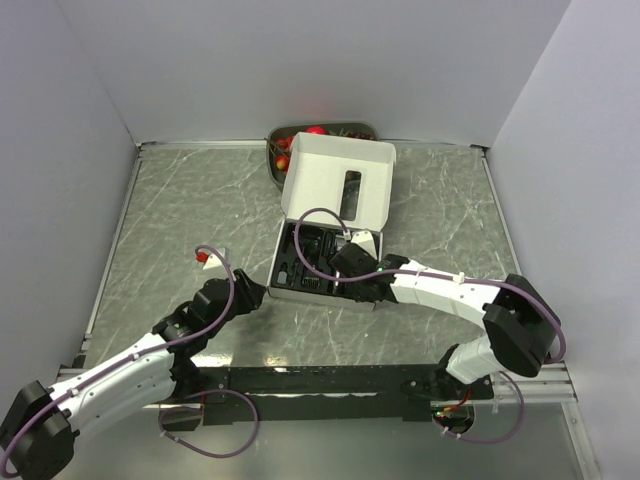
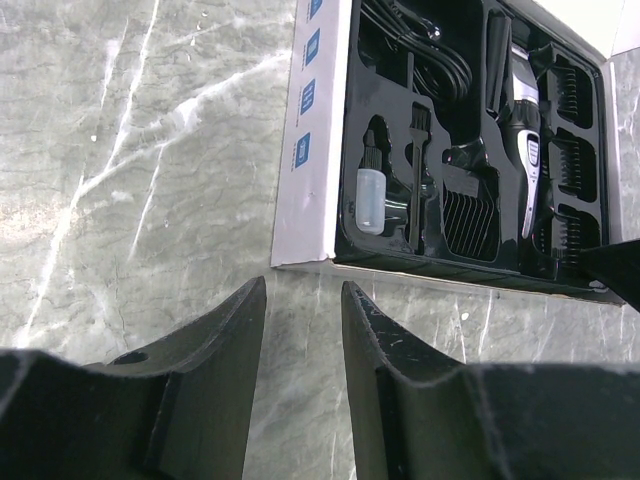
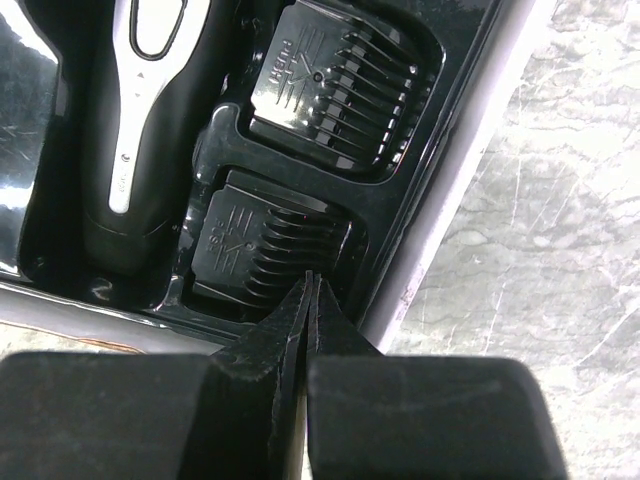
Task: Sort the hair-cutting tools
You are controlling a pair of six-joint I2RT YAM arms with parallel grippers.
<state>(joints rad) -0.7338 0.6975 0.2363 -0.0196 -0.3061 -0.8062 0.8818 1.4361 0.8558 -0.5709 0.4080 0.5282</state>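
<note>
Right wrist: comb guard (image 3: 250, 240) just beyond gripper (image 3: 309, 283).

White arm links (image 1: 120, 375), black joints (image 1: 520, 335), purple cables (image 1: 320, 210), black fingers (image 2: 215, 350).

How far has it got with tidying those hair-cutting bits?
Mostly done, it seems: the slim black-and-silver hair clipper and the chunky black comb guards sit in slots of the black plastic tray inside the white cardboard box. In hand: nothing; the right tool is shut, tips at the nearest guard, the left tool open over the table. Left, probably: only pressing that guard home.
</note>
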